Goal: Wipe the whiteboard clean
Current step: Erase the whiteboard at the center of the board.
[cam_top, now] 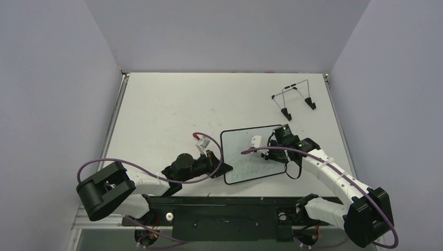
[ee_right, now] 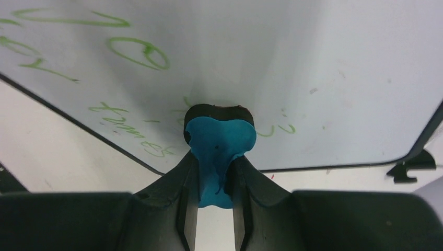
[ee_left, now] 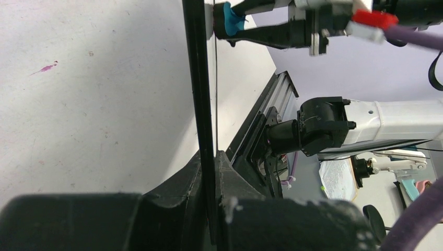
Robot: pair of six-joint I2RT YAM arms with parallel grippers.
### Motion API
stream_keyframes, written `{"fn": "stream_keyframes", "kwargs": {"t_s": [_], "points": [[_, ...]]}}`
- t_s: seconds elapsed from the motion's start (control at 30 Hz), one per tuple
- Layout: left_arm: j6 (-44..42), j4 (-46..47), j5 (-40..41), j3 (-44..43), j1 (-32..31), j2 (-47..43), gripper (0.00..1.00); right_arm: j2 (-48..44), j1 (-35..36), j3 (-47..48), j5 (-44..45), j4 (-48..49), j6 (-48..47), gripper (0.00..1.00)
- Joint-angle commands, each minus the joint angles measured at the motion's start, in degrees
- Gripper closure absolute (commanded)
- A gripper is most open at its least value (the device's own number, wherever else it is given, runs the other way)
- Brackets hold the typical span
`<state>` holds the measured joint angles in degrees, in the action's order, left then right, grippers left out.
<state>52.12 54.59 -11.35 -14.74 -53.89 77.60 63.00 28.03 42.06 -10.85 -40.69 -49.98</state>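
The whiteboard (cam_top: 259, 137) lies at the table's near middle, white with a thin black rim. Green handwriting (cam_top: 249, 168) covers its near part; the far part looks wiped. My left gripper (cam_top: 225, 168) is shut on the board's left edge. The left wrist view shows that black rim (ee_left: 201, 78) edge-on between the jaws of the left gripper (ee_left: 214, 170). My right gripper (ee_right: 215, 170) is shut on a blue bone-shaped eraser (ee_right: 219, 141), whose dark pad presses on the board's face (ee_right: 324, 63). Green writing (ee_right: 138, 52) lies to its left. From above, the right gripper (cam_top: 258, 145) hides the eraser.
A thin wire stand (cam_top: 293, 98) with black feet sits at the far right of the table. Purple cables loop off both arms. Grey walls close in the table on three sides. The black base rail (cam_top: 219, 209) runs along the near edge.
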Motion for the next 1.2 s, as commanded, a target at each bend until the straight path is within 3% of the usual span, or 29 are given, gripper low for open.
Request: {"fn": "stream_keyframes", "kwargs": {"t_s": [0.0,0.13,0.27,0.33,0.5,0.67,0.83,1.0,1.07,1.17], "points": [[-2.46,6.00,-3.70,-0.94,0.14,-2.37,1.00,1.68,-4.11,0.15,9.38,5.82,5.11,1.00],[-2.11,6.98,-4.49,-1.24,0.19,-1.33,1.00,1.58,-4.35,2.46,10.28,9.47,7.60,1.00],[-1.98,7.11,-4.44,-1.25,0.17,-1.66,1.00,-0.62,-1.92,3.82,-4.75,2.21,-0.22,1.00],[-2.06,6.85,-4.32,-1.25,0.19,-1.82,1.00,-1.53,-0.54,2.71,-8.09,-2.63,-3.93,1.00],[-2.20,7.08,-4.27,-1.25,0.19,-1.51,1.00,-0.82,-2.08,-0.98,-0.45,-2.56,-3.08,1.00],[-2.03,7.83,-4.69,-1.76,0.18,-0.35,1.00,0.90,-5.32,0.39,9.92,6.80,4.64,1.00],[-1.62,9.35,-4.44,-1.29,0.17,0.50,1.00,-1.12,-5.11,2.98,5.12,9.90,6.22,1.00],[-1.56,8.89,-4.37,-1.08,0.16,-0.09,1.00,-3.95,-2.86,1.08,-5.89,0.15,-1.53,1.00],[-1.50,8.86,-4.38,-1.14,0.18,-0.27,1.00,-4.12,-2.10,-0.27,-4.89,-0.71,-2.23,1.00],[-1.36,8.78,-4.30,-0.94,0.06,-0.53,1.00,-2.54,-3.13,-1.08,3.44,1.45,1.34,1.00]]}}
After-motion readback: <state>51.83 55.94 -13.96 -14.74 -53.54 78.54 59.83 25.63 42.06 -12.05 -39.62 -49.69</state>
